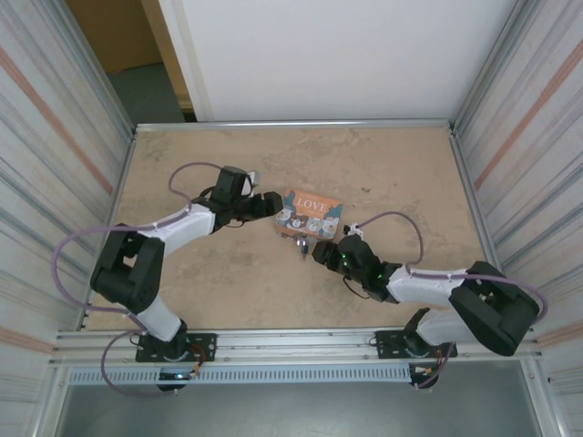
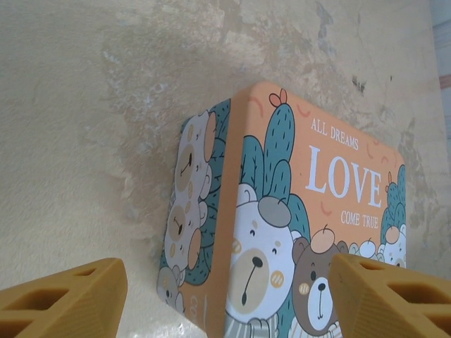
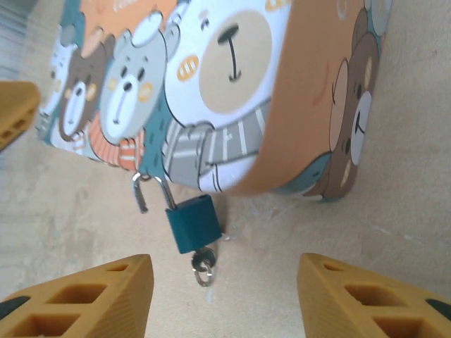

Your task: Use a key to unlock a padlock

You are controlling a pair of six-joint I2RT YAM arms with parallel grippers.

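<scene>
**Right gripper open and empty beside a padlock that looks already sprung**

The right gripper (image 3: 224,299) is released, its jaws spread wide with nothing between them. It hovers low over the table (image 1: 401,173), just right of the padlock (image 3: 192,222). The left gripper (image 2: 227,304) is likewise spread and empty, at the left end of the orange tin (image 1: 312,210), with no contact to be seen.

The small blue padlock hangs at the near edge of the tin, and its body lies on the table. The key (image 3: 201,263) sits in the keyhole at its bottom end, and a tiny ring dangles from it. One leg of the shackle (image 3: 149,189) runs into the body, while the other ends free in the air beside it.

From this the unlocking appears done, or all but done, since the key is in and the shackle seems to have popped. What may remain is to slip the shackle clear of the tin. Whether it is hooked through a hasp cannot be told.
</scene>
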